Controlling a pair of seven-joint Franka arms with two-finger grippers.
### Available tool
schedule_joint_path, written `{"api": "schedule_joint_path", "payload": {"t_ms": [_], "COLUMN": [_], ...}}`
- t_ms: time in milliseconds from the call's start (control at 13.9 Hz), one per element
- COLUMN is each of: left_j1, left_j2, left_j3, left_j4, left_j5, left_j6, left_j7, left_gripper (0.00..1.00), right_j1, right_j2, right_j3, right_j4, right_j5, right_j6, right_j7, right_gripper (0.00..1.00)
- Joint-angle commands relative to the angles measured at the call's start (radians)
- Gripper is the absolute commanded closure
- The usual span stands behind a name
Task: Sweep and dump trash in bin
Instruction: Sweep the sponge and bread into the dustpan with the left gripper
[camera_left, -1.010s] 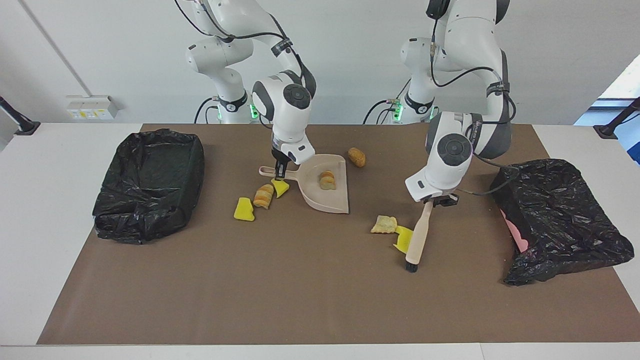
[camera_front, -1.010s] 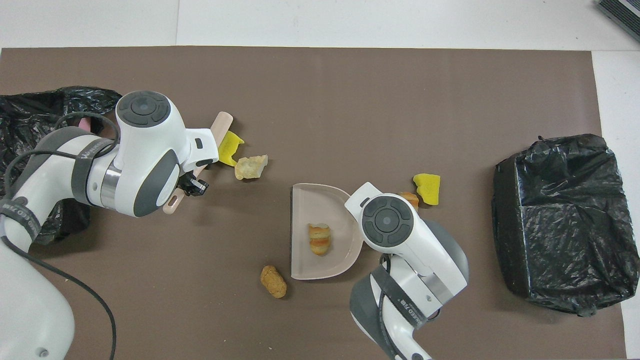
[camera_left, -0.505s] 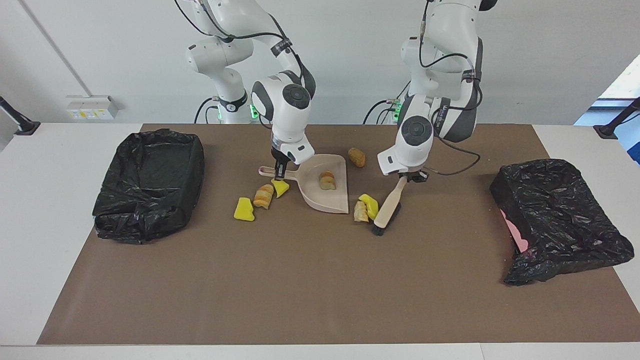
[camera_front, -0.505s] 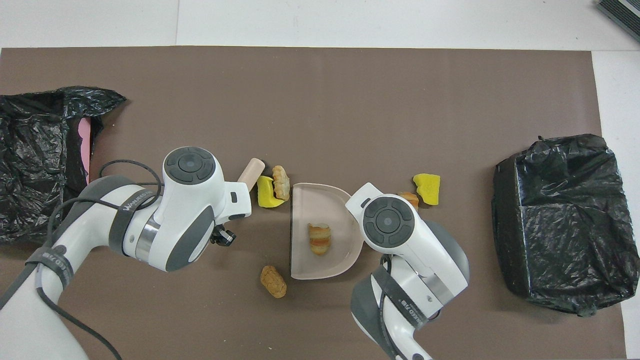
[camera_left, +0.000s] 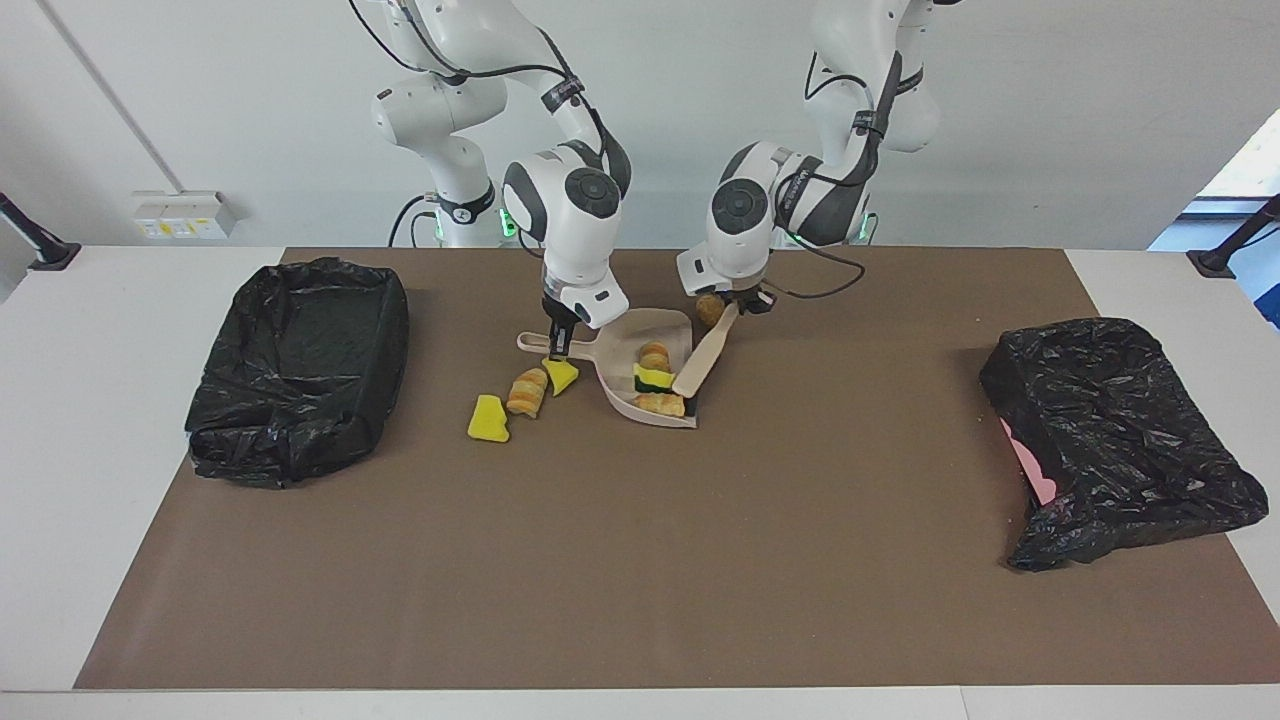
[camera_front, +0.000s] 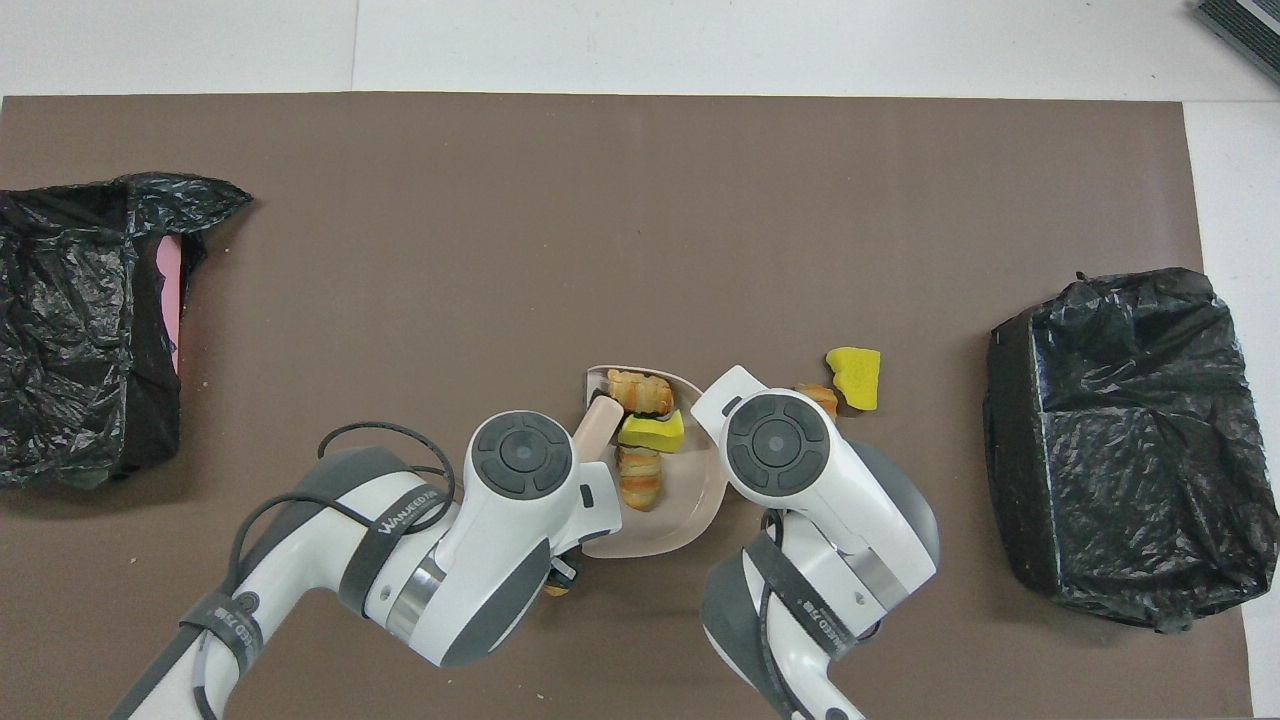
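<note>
The beige dustpan (camera_left: 678, 330) lies on the brown mat with my right gripper (camera_left: 560, 345) shut on its handle. My left gripper (camera_left: 738, 303) is shut on the beige brush (camera_left: 700, 362), whose black bristled head rests at the pan's open mouth. Three pieces of trash lie in the pan: a bread lump (camera_front: 640, 390), a yellow sponge chunk (camera_front: 652, 430) and another bread lump (camera_front: 638, 478). Outside it, beside the handle, lie a yellow chunk (camera_left: 488, 418), a bread lump (camera_left: 527, 392) and a smaller yellow chunk (camera_left: 562, 375). One tan lump (camera_left: 710, 308) sits by the left gripper, partly hidden.
A bin lined with a black bag (camera_left: 300, 370) stands at the right arm's end of the mat. A second black-bagged bin (camera_left: 1120, 440), with a pink edge showing, stands at the left arm's end. In the overhead view both wrists cover their grippers.
The left arm has swept the brush from its own end of the mat to the dustpan, pushing a yellow chunk and a bread lump into the pan. The right arm has not moved.
</note>
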Motion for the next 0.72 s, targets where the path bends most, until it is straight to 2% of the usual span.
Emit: {"api": "schedule_joint_path", "payload": {"t_ms": [0,144,289,433,649], "left_j1": [-0.021,-0.010,0.005,-0.001,-0.005], "left_j2": [-0.045,-0.080,-0.108,-0.123,-0.135], "left_j3": [0.019,0.030,0.031,0.030,0.027], "left_j4": [0.026,0.046,0.046,0.035,0.027], "left_j5": [-0.024,-0.025,-0.025,-0.024,-0.024], "left_j6": [-0.114,-0.214,-0.225,-0.260,-0.319], "left_j7": [-0.049,-0.083,-0.233,-0.410,-0.624], "left_gripper": [1.00,1.00,1.00,1.00,1.00], "right_j1": [-0.012,-0.012,-0.015,-0.057,-0.072], "right_j2": [-0.016,-0.016,-0.014,0.002,0.002], "right_j3": [0.006,0.006,0.006,0.006,0.006], "right_j4": [-0.036,-0.036,-0.036,-0.033,-0.010], "right_j5": [-0.009,-0.009,-0.016,-0.023,-0.026], "right_j6": [0.034,0.036,0.059,0.123,0.130], "right_j7": [0.023,0.023,-0.009,-0.159,-0.345], "right_gripper": [1.00,1.00,1.00,1.00,1.00]}}
